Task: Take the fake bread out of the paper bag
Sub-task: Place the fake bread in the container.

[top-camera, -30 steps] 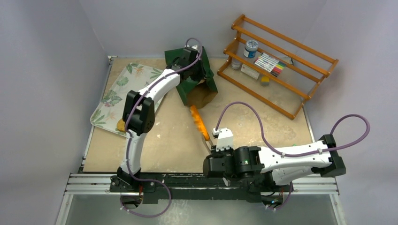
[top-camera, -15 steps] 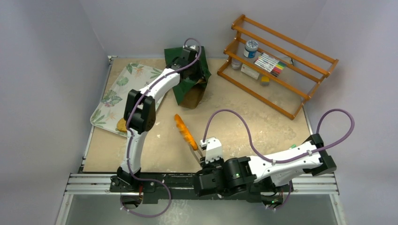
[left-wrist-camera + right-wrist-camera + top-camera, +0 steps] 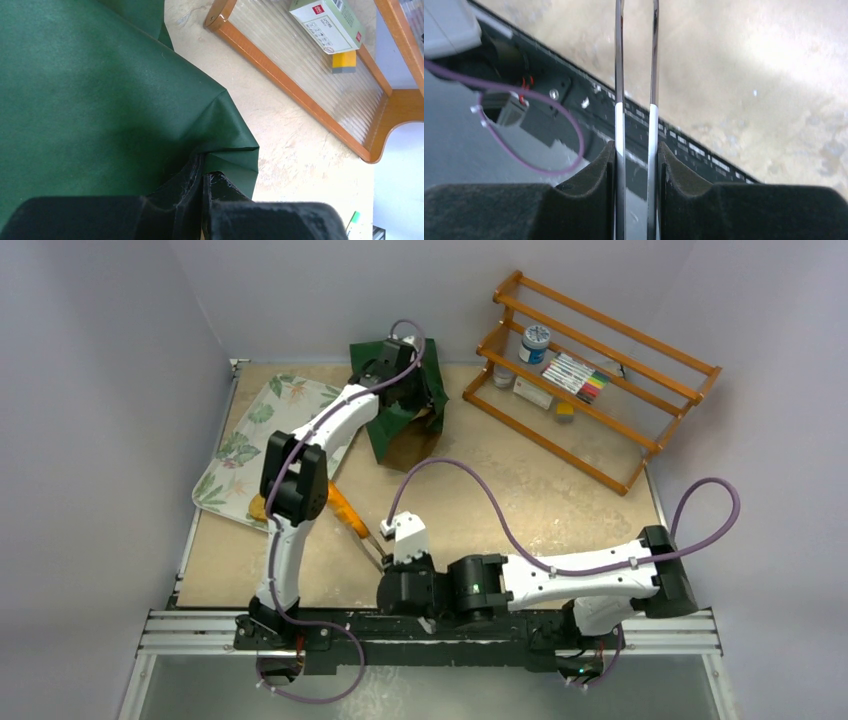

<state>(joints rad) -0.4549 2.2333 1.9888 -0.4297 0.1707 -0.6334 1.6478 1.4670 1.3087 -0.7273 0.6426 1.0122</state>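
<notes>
My right pincer [image 3: 636, 165], clamped on the tongs [image 3: 619, 75], has swung the bread [image 3: 348, 510] clear of the bag [image 3: 388, 432], nearly at the tray [image 3: 235, 452]; my left pincer [image 3: 202, 187] stays pinched on bag paper.

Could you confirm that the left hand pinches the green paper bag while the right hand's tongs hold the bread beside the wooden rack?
Not the rack: the top external view shows the right hand's tongs holding the bread beside the floral tray. The left hand does pinch the paper bag.
</notes>
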